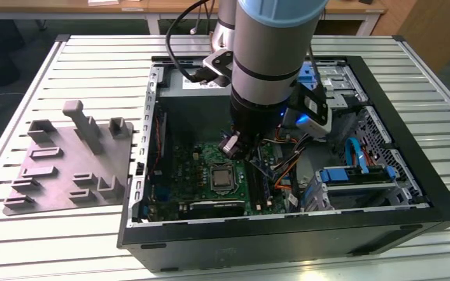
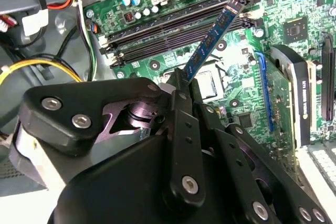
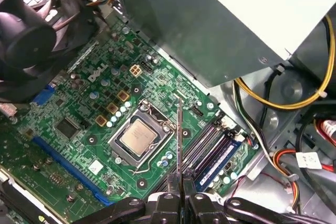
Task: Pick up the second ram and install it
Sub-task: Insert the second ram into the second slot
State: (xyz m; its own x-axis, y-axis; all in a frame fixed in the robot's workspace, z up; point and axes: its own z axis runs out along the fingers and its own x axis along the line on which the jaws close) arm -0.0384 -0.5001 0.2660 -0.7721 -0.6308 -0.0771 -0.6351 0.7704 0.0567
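Note:
My gripper (image 1: 236, 148) is down inside the open computer case (image 1: 287, 237), above the green motherboard (image 1: 186, 175). Its fingers are shut on the second ram (image 2: 212, 40), a thin dark stick with bluish marks that juts from the fingertips (image 2: 177, 85) toward the long black memory slots (image 2: 173, 24). The stick's far end hovers over those slots and is tilted across them, not seated. The first wrist view shows the second ram (image 3: 179, 135) edge-on as a thin line, between the processor socket (image 3: 140, 136) and the slots (image 3: 210, 148), with the gripper (image 3: 180, 184) clamped on it.
A grey fixture plate (image 1: 68, 158) with upright blocks lies on the slatted table at the exterior view's left. Inside the case are a black fan (image 3: 31, 30), the grey power supply (image 3: 236, 24), yellow and orange cables (image 3: 283, 98), an expansion card (image 2: 299, 98) and blue drive brackets (image 1: 350, 172).

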